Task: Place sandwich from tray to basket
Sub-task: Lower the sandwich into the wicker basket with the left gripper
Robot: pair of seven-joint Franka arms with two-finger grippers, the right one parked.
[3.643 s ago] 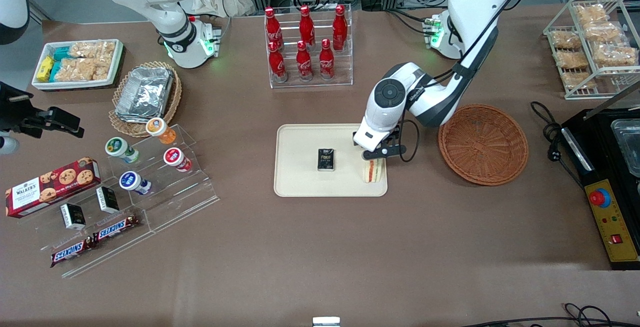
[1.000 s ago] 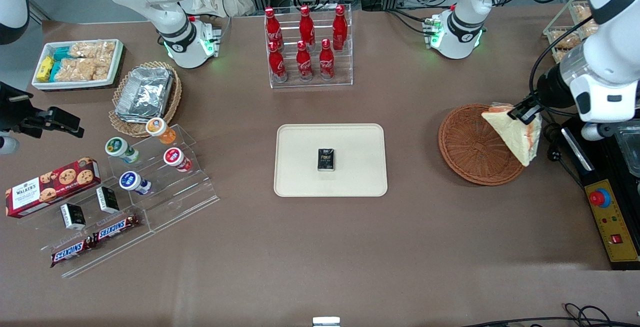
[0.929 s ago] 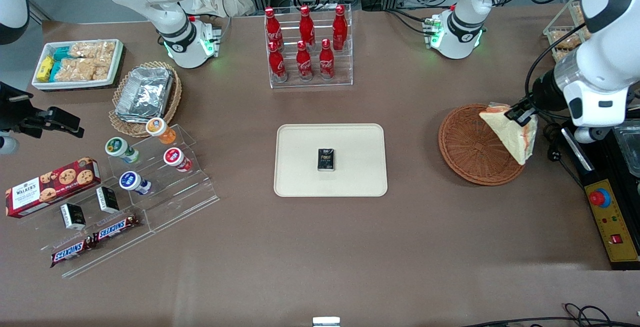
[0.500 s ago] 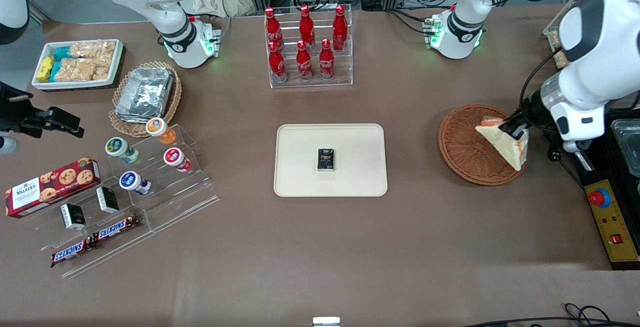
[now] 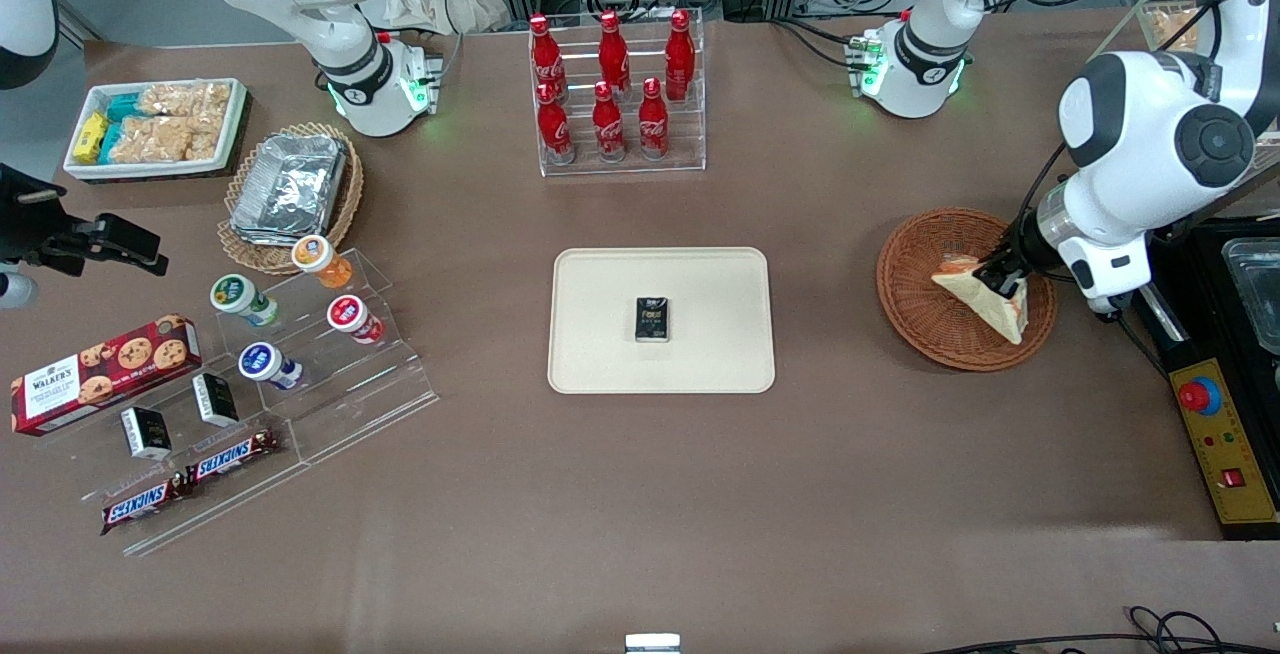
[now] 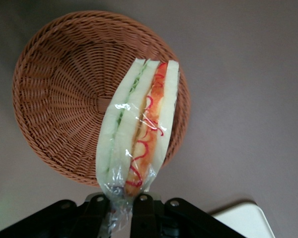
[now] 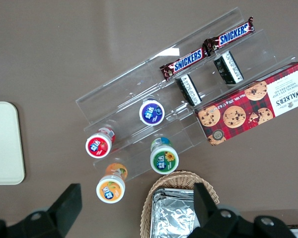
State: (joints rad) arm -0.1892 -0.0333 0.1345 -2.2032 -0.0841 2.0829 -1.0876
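Above wicker basket (image 5: pixel 915 299), gripper (image 5: pixel 998 281), holding wrapped sandwich (image 6: pixel 139 129)

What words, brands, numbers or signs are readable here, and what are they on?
"SNICKERS": on both chocolate bars.
Too small to read: printing on the cookie box, jar lids and black-and-white boxes.
None readable: sandwich, basket, or the gripper holding the sandwich's wrapper over the basket.
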